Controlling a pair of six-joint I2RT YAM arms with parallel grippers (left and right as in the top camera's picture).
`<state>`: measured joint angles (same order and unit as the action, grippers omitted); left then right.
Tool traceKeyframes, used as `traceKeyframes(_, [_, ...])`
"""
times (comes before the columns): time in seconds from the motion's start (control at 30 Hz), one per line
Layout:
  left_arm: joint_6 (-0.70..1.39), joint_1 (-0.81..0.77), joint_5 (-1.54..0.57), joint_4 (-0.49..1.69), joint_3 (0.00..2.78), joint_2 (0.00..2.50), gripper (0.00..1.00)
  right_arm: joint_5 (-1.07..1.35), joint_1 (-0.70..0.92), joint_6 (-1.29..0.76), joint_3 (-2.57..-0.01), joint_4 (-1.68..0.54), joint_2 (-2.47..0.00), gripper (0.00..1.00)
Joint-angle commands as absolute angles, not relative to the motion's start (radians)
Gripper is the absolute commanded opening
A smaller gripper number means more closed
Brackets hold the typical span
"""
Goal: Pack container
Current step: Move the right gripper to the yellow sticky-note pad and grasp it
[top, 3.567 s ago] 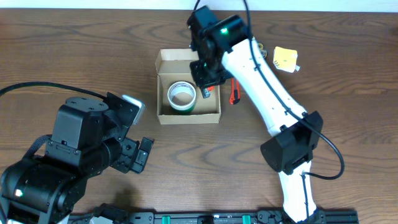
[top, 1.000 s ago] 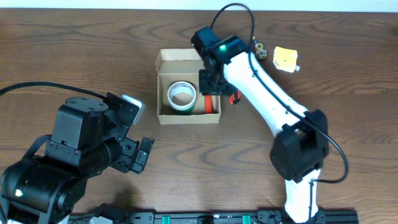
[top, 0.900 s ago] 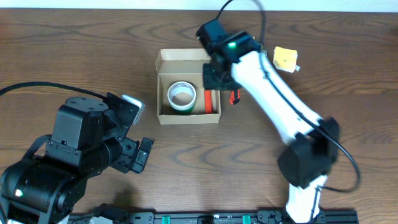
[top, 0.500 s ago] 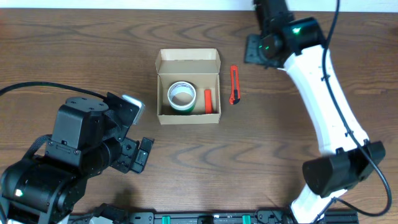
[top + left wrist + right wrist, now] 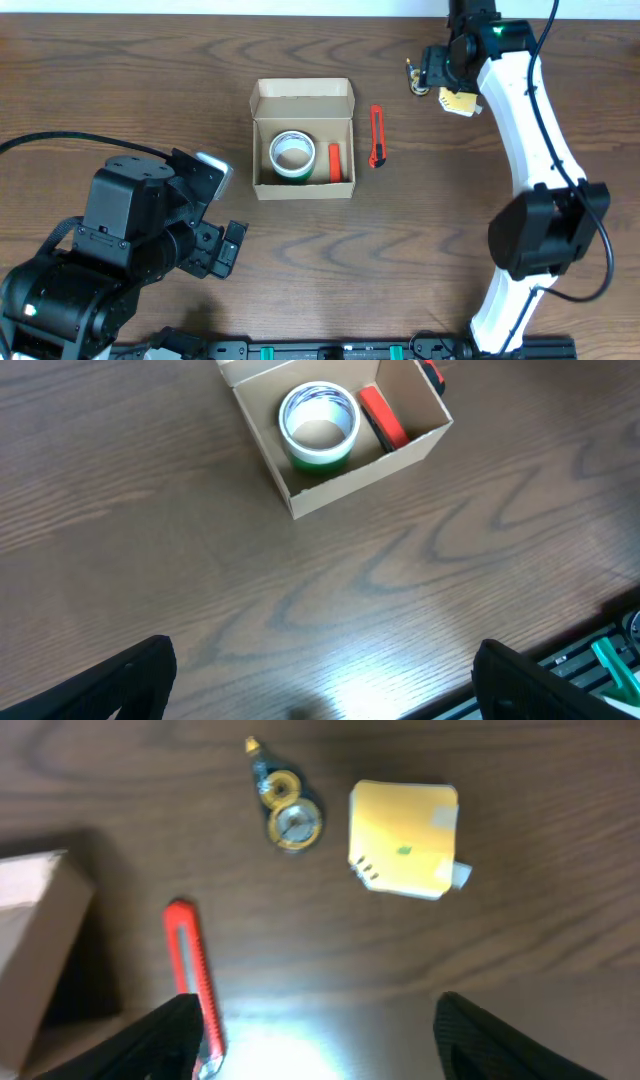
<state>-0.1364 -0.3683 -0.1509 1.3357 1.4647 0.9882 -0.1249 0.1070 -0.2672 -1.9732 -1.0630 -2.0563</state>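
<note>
The container (image 5: 300,92), a tan cardboard box with its lid flap folded back, sits mid-table. Inside it lie a green tape roll (image 5: 292,155) and a small red bar (image 5: 334,160). In the left wrist view the container (image 5: 350,485) holds the same roll (image 5: 318,425) and bar (image 5: 382,418). My left gripper (image 5: 320,685) hangs open over bare wood, well in front of the box. At the back right, my right gripper (image 5: 320,1040) is open and empty, above the table beside a red utility knife (image 5: 192,980).
The red utility knife (image 5: 376,135) lies on the table just right of the box. A yellow pad (image 5: 405,838) and a small brass-coloured round item (image 5: 290,820) lie at the back right under the right arm. A black rail runs along the table's front edge.
My right arm has swung from over the box's right side to the back right, its jaws spreading wider. The red bar stays in the box. The left arm has not moved.
</note>
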Motion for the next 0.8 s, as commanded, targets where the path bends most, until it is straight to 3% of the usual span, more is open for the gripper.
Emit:
traceKeyframes(0.0, [-0.154, -0.365, -0.154, 1.338, 1.467, 0.987, 0.95, -0.113, 0.049, -0.227, -1.967, -1.025, -2.113, 0.77])
traceKeyframes(0.33, [-0.154, -0.365, -0.154, 1.338, 1.467, 0.987, 0.95, -0.067, -0.062, -0.206, -1.967, -0.882, -2.222, 0.82])
traceKeyframes(0.77, [-0.154, -0.365, -0.154, 1.338, 1.467, 0.987, 0.95, -0.013, -0.072, -0.218, -1.967, -0.748, -2.366, 0.88])
